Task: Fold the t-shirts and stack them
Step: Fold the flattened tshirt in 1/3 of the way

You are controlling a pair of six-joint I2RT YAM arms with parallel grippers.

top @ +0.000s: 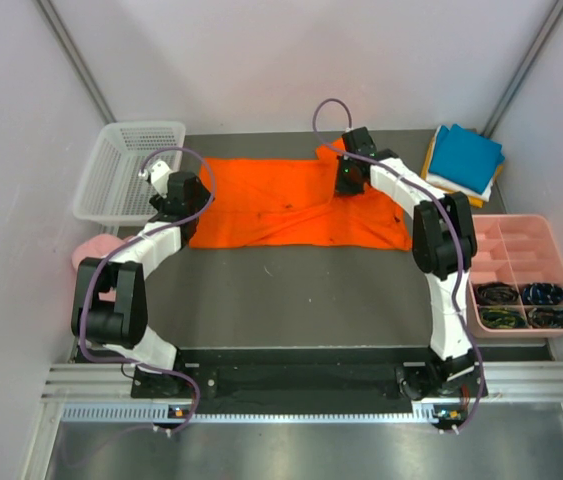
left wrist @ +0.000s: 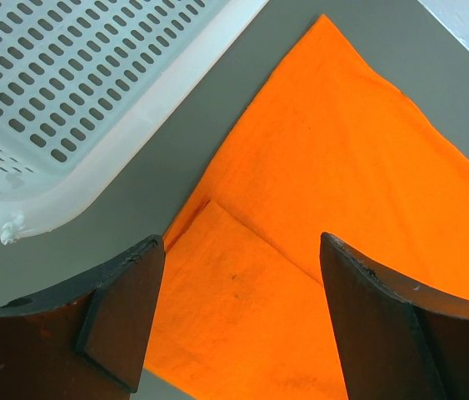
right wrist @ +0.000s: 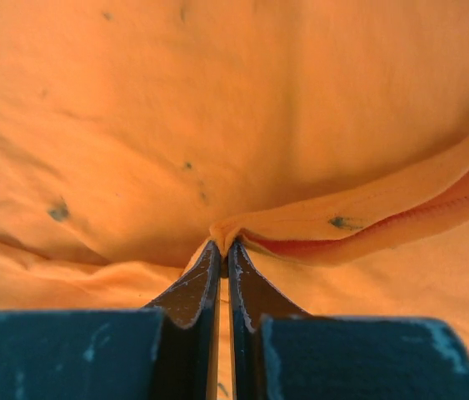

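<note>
Your left hand stands spread over the left end of the orange t-shirt, beside the basket. The shirt lies spread on the surface. Expect it to be light, limp and quick to wrinkle, so grip at hems or corners. Your right hand is pressed together, pinching a raised fold near the middle of the shirt.

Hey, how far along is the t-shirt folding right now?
Done: the folded stack, teal on top, sits at the far right corner. In hand: the right end effector is shut on the orange t-shirt, spread out; the left end effector hangs open over its left edge. Left: fold it and stack it.
</note>
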